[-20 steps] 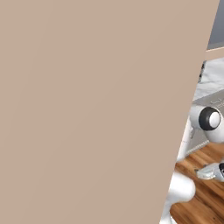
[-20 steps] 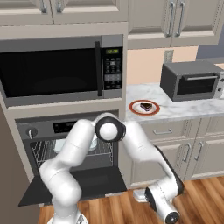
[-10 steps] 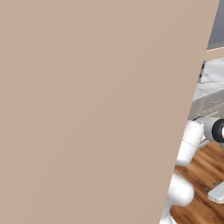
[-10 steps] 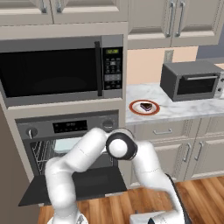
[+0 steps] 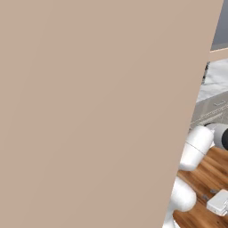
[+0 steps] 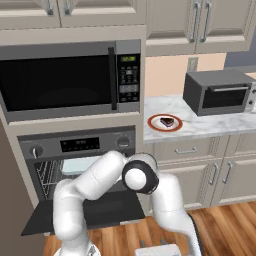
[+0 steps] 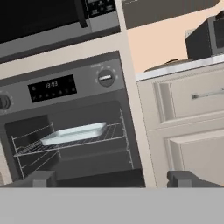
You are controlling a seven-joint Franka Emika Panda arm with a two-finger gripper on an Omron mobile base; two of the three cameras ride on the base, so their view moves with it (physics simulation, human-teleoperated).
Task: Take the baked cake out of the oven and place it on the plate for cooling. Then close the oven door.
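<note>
The baked cake (image 6: 167,121), a small dark-brown piece, lies on the round red-rimmed plate (image 6: 151,121) on the marble counter right of the oven (image 6: 75,145). The oven door (image 6: 80,218) hangs fully open and lies flat in front of the cavity. In the hand view the oven (image 7: 52,87) is straight ahead with its wire rack showing, and the plate (image 7: 164,66) appears edge-on on the counter at upper right. My gripper (image 7: 114,179) is open and holds nothing. It is low and back from the open oven door (image 7: 100,177).
A pale rectangular tray (image 7: 74,132) rests on the oven rack. The microwave (image 6: 65,80) sits above the oven, and a toaster oven (image 6: 217,92) stands on the counter. Drawer fronts (image 7: 188,96) are at the right. A tan cabinet side (image 5: 89,111) blocks most of the left base view.
My arm has folded down and its elbow has swung right and lower in front of the oven. The hand has sunk toward the floor. The gripper stayed open.
</note>
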